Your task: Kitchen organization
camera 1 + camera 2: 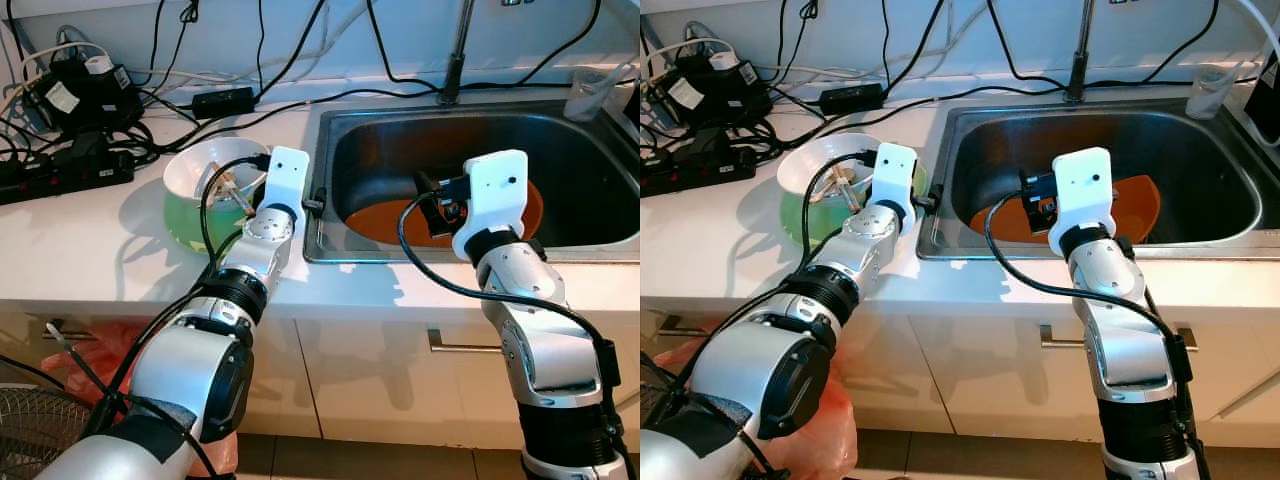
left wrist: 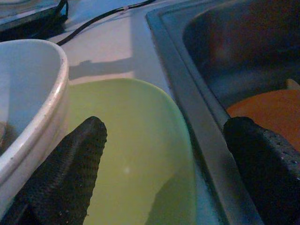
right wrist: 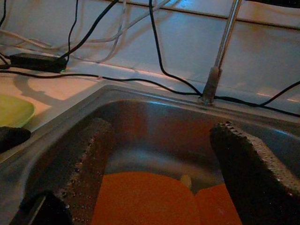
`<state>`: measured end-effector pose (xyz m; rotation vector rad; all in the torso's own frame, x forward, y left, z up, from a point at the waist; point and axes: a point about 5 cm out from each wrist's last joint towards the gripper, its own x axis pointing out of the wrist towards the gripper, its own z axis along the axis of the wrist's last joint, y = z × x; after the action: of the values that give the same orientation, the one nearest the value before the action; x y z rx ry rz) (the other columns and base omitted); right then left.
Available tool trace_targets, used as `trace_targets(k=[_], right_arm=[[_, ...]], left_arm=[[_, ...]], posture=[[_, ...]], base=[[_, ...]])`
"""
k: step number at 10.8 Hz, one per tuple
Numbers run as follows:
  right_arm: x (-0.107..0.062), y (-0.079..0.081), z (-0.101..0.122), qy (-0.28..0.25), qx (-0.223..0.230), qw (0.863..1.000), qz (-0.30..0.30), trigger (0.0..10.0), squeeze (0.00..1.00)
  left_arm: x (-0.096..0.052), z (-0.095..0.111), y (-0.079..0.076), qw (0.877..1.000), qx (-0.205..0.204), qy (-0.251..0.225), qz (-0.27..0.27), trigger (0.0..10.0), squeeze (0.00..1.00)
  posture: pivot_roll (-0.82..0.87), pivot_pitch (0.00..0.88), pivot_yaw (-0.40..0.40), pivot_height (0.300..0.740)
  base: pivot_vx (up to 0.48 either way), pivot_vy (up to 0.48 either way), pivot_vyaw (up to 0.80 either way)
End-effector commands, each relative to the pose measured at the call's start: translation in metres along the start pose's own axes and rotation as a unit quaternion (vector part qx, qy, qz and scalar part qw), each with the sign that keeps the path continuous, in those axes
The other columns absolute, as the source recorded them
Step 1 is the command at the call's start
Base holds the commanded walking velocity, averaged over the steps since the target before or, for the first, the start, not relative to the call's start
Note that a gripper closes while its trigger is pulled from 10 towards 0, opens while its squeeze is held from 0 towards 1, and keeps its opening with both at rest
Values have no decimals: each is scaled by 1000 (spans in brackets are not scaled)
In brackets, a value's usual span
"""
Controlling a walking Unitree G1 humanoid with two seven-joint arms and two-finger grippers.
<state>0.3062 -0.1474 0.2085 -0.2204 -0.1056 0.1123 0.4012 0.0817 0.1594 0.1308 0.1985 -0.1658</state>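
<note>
Apparently, dish collection is under way: the open left hand (image 2: 164, 164) is set at the pale green plate (image 2: 136, 159) on the white table (image 1: 120, 250), while the open right hand (image 3: 159, 164) hovers over orange plates (image 3: 145, 197) in the steel sink (image 1: 970, 130) at three o'clock, so closing on a rim is judged next.

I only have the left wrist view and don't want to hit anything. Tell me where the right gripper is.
Observer: The right gripper hangs open over the sink, above orange plates.
Operator: Describe what's behind the white bowl.
Observer: A black power adapter lies on the counter behind the white bowl.
Operator: Check the bowl's contents.
Observer: Some pale sticks lie in it.
</note>
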Motion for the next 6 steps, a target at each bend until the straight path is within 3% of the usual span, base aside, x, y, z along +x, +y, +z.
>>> trace_targets(k=[1, 6], right_arm=[[1, 2, 4, -9, -3, 1000, 5, 10000, 0], [2, 1, 5, -11, -3, 1000, 2, 10000, 0]], left_arm=[[-1, -6, 0, 1000, 7, 6, -7, 10000, 0], [-3, -2, -13, 998, 30, -18, -55, 10000, 0]], posture=[[-190, 0, 116, 740], [-188, 0, 117, 740]], base=[[0, 0, 0], [0, 0, 0]])
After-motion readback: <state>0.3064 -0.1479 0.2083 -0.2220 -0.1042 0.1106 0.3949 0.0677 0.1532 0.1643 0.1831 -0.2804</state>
